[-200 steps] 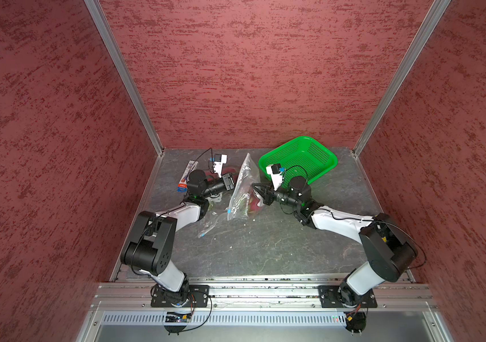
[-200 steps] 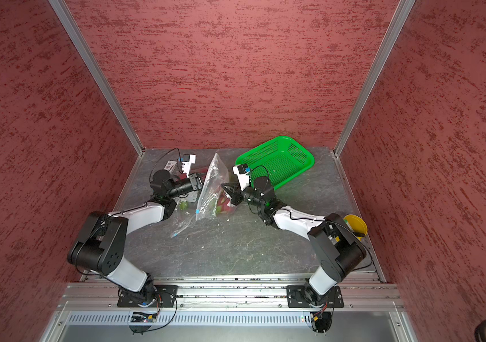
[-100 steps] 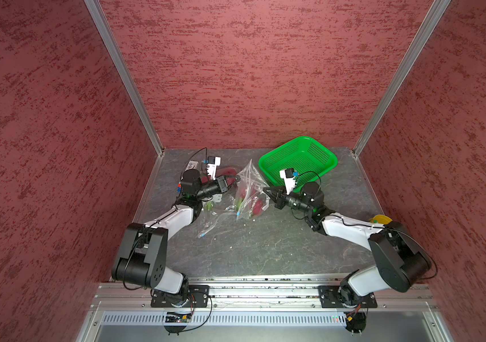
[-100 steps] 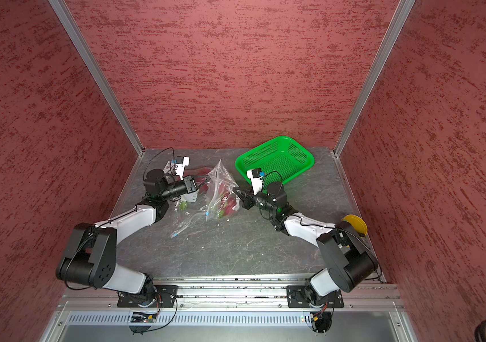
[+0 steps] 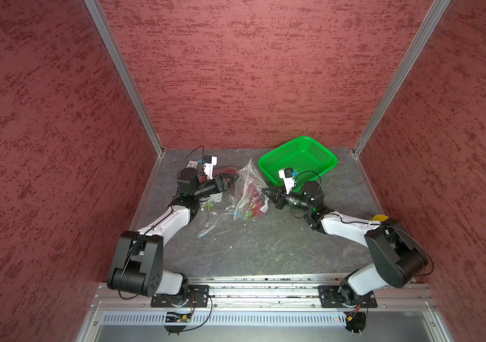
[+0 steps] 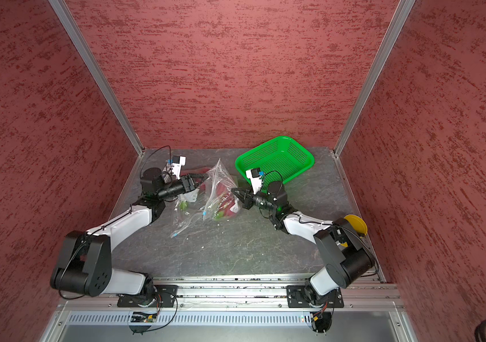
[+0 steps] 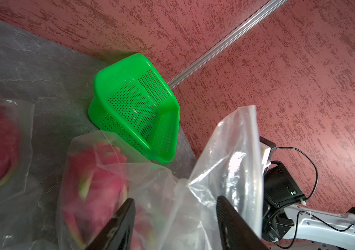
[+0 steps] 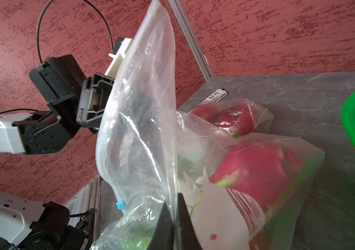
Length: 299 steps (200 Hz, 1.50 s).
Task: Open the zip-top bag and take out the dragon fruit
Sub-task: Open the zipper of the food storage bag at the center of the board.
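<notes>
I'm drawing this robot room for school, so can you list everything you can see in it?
standing zip-top bag: one, clear, mid-table, fruit inside
other zip-top bags: at least two, clear, lying beside it toward the left arm
dragon fruit: at least two seen, pink with green tips, all inside bags
basket: one, green mesh, back right of table, no fruit in it
packet: one, white with blue print, back left corner
round thing: one, yellow, right table edge
table: one, grey
walls: three, mottled red
arms: two, white and black
left fingers: black, open, by the bags
right fingers: black, shut on the standing zip-top bag
</notes>
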Tool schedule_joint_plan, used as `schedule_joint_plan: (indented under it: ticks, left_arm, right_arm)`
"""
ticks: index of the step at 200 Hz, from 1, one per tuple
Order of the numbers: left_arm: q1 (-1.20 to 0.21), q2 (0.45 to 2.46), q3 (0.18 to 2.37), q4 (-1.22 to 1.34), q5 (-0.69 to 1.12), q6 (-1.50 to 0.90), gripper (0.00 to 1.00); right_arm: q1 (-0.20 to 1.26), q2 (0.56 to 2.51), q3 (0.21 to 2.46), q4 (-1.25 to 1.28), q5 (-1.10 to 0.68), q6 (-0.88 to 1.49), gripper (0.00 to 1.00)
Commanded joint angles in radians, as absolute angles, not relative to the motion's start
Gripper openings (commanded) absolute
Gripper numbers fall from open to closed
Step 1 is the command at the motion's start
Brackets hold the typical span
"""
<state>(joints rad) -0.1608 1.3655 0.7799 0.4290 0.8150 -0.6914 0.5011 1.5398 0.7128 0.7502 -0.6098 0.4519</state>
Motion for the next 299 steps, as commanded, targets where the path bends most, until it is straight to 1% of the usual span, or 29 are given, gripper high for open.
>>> schedule_joint_plan:
  ticks: [1, 19, 39, 77, 96, 111, 180, 260, 273, 299]
  left_arm:
    - [-0.183, 1.275, 0.855, 0.270, 0.757, -0.593, 0.65]
    - [-0.229, 1.245, 0.902, 0.162, 0.708, -0.512, 0.66]
    - [-0.266, 1.247, 0.930, 0.115, 0.679, -0.464, 0.65]
    - [-0.275, 1.286, 0.948, 0.122, 0.675, -0.460, 0.56]
    - [-0.275, 1.303, 0.951, 0.128, 0.667, -0.457, 0.49]
    - [-0.275, 1.315, 0.954, 0.132, 0.670, -0.457, 0.47]
    - [-0.288, 1.330, 0.951, 0.143, 0.679, -0.459, 0.47]
    - [-0.289, 1.313, 0.946, 0.150, 0.673, -0.465, 0.53]
    - [-0.288, 1.318, 0.945, 0.150, 0.672, -0.464, 0.53]
    - [-0.289, 1.331, 0.943, 0.150, 0.675, -0.463, 0.48]
  right_arm:
    - [0.491, 1.546, 0.744, 0.753, -0.629, 0.437, 0.00]
    - [0.491, 1.548, 0.745, 0.749, -0.628, 0.435, 0.00]
    - [0.491, 1.549, 0.745, 0.750, -0.627, 0.437, 0.00]
    - [0.491, 1.541, 0.744, 0.747, -0.632, 0.439, 0.00]
    - [0.491, 1.536, 0.740, 0.744, -0.632, 0.438, 0.00]
    - [0.491, 1.535, 0.738, 0.744, -0.634, 0.439, 0.00]
    - [0.491, 1.545, 0.741, 0.739, -0.629, 0.435, 0.00]
    - [0.490, 1.542, 0.742, 0.728, -0.626, 0.430, 0.00]
    - [0.491, 1.542, 0.742, 0.727, -0.627, 0.429, 0.00]
    - [0.491, 1.540, 0.740, 0.726, -0.628, 0.429, 0.00]
